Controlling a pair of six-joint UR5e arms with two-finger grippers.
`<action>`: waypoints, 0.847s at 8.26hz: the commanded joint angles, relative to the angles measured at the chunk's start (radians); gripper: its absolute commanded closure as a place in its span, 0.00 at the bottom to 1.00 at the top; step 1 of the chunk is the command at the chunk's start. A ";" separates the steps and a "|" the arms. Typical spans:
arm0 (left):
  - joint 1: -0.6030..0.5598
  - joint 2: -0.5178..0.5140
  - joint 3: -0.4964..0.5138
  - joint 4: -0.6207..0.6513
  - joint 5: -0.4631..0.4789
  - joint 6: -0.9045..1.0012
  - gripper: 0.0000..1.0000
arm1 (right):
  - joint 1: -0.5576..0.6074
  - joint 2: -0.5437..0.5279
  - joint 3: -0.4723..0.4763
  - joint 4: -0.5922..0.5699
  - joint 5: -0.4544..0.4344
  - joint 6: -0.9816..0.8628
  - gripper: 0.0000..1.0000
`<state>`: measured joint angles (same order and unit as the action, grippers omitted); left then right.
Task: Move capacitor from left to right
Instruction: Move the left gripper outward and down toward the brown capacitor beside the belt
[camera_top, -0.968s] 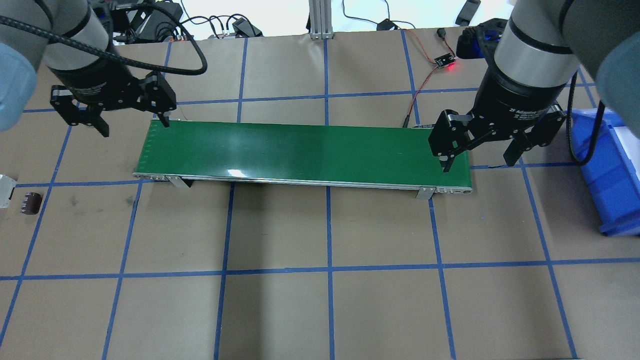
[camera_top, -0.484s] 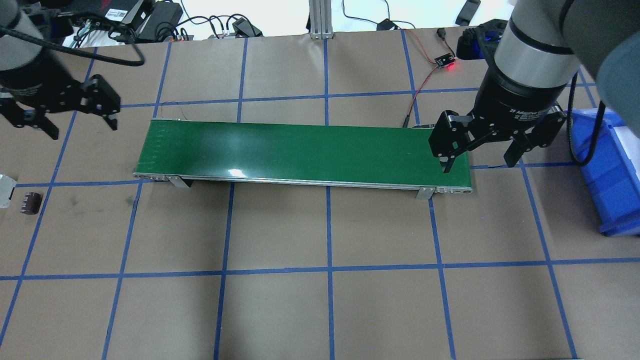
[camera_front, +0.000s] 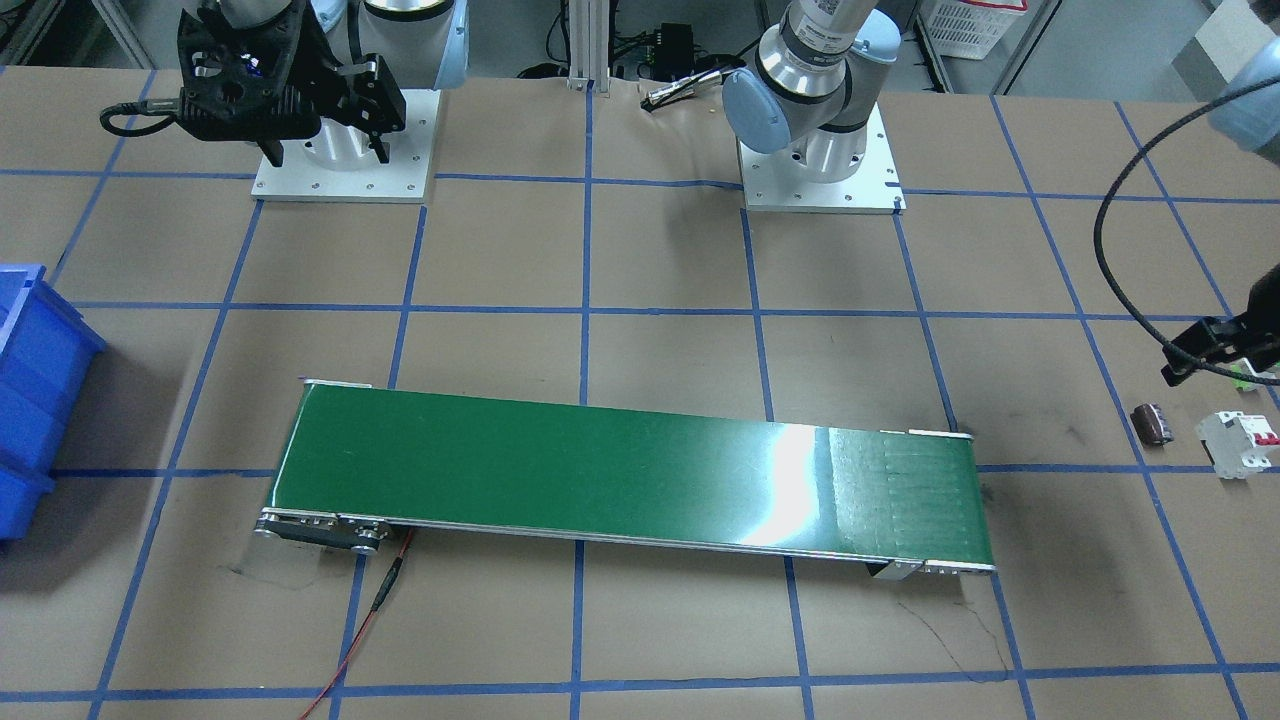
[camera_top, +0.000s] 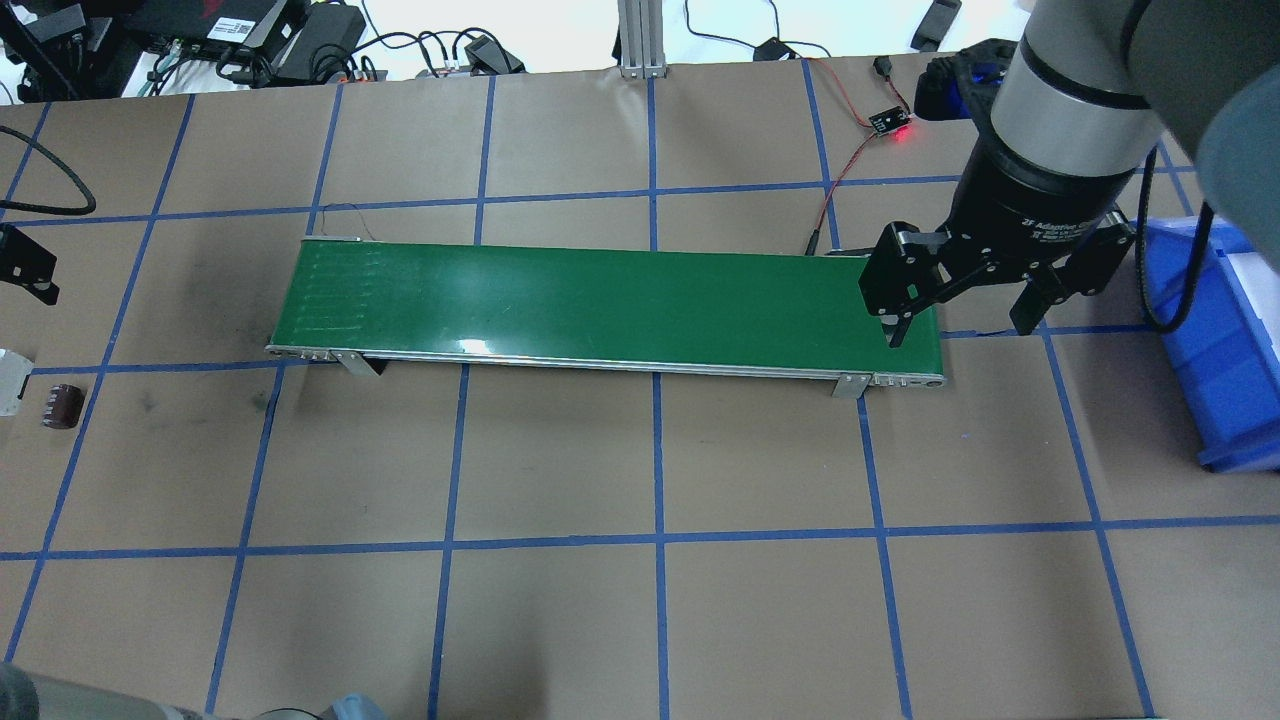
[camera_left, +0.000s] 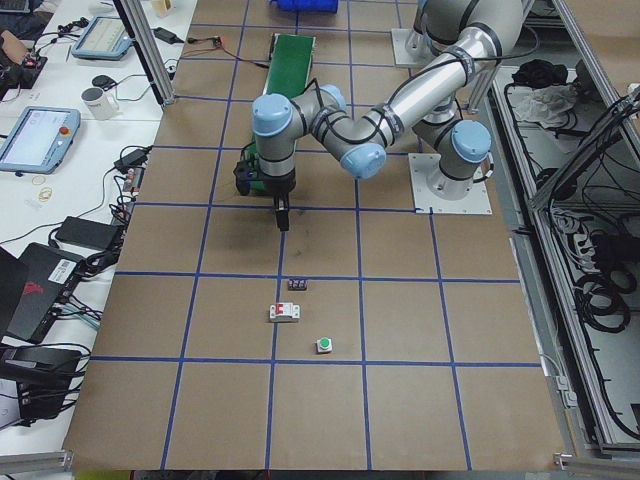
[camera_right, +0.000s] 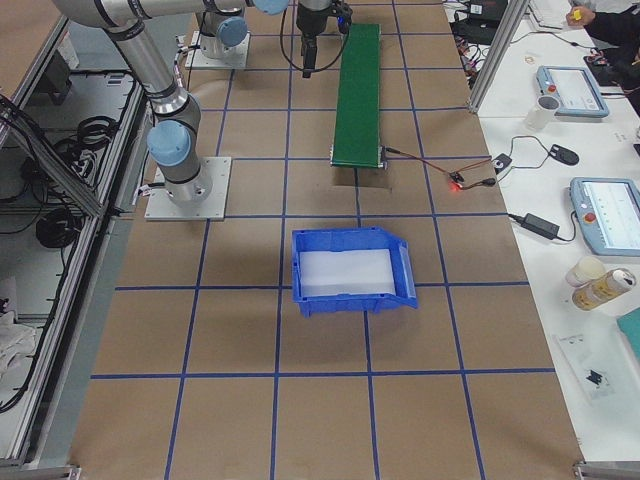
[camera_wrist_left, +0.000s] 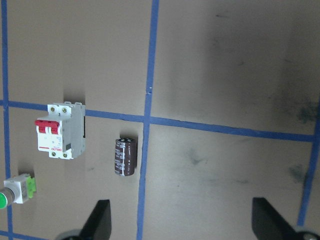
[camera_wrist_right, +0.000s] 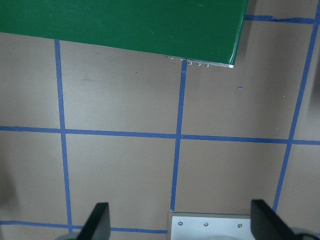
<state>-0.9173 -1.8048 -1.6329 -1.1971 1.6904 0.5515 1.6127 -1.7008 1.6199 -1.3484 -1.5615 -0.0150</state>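
Here our left gripper points straight down at the table from an arm stretched well out from its base. Its fingers are spread wide with nothing between them. The capacitor lies on its side on the table below, just ahead of that finger. The circuit breaker and push button sit farther out on the same side. Our right gripper hangs, likewise wide and empty, at the conveyor belt's end.
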 joint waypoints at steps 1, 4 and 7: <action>0.055 -0.106 -0.007 0.131 0.015 0.157 0.00 | 0.000 0.001 0.000 0.000 0.001 0.001 0.00; 0.101 -0.214 -0.007 0.222 0.011 0.273 0.00 | 0.000 0.000 0.000 0.000 0.001 0.003 0.00; 0.107 -0.240 -0.077 0.243 0.002 0.286 0.00 | 0.000 0.000 0.000 0.000 -0.005 0.000 0.00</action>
<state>-0.8149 -2.0316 -1.6577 -0.9733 1.6955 0.8261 1.6126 -1.7012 1.6199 -1.3484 -1.5623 -0.0137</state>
